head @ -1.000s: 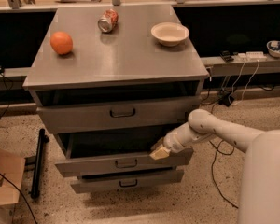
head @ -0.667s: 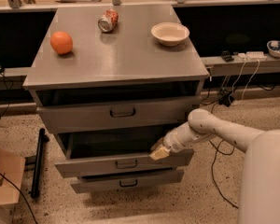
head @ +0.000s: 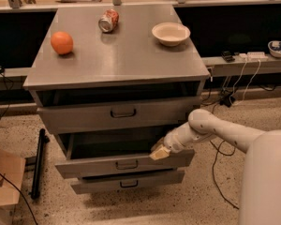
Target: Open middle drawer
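The grey metal middle drawer (head: 98, 165), medium-fronted with a small dark loop handle (head: 126, 164) at its centre, stands pulled out beneath the front edge of the bench (head: 117, 60). Its dark inside is open to view above the front panel.

Against a second ago almost nothing has changed. The panel lies in the same place, and the tan-tipped gripper (head: 159, 153) of the white arm (head: 210, 125) has stayed at the panel's upper rim, right of the handle and below the bench's front right corner. Whether the jaws are spread or closed on the rim cannot be told.

From this standstill I judge that the pull has ended or paused. The drawer is already well out, so the task looks done or nearly so. What is left is likely only to let go and draw the arm away without nudging the panel back in.

The taller grey top drawer (head: 84, 116) and the shorter grey bottom drawer (head: 103, 185) sit farther in. On the bench a round orange fruit (head: 62, 42) rests near the left edge. A tipped red and silver drinks can (head: 108, 20) lies near the far edge, and a shallow cream bowl (head: 171, 33) sits towards the far right corner.
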Motion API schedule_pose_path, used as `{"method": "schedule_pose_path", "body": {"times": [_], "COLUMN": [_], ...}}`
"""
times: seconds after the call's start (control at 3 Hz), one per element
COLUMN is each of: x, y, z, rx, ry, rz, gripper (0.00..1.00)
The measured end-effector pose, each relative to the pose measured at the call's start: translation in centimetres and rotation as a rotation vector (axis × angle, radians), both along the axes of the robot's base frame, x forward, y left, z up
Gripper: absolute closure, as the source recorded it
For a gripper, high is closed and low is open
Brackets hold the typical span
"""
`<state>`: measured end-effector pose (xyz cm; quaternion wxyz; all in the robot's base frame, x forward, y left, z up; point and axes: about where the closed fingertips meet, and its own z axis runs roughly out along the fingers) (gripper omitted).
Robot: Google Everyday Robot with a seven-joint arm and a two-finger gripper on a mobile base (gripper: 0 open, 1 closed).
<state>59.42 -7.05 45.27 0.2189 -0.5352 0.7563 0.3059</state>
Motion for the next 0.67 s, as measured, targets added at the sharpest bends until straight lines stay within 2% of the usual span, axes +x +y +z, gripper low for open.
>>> {"method": "schedule_pose_path", "body": {"times": [0.33, 0.67], "x": [-1.1, -2.0], "y": [-0.8, -1.7], "z": [-0.9, -1.9], "rx": [-0.063, -0.094], "ry": [0.034, 0.067], "rz": [0.035, 0.026], "gripper": [0.15, 0.0]}}
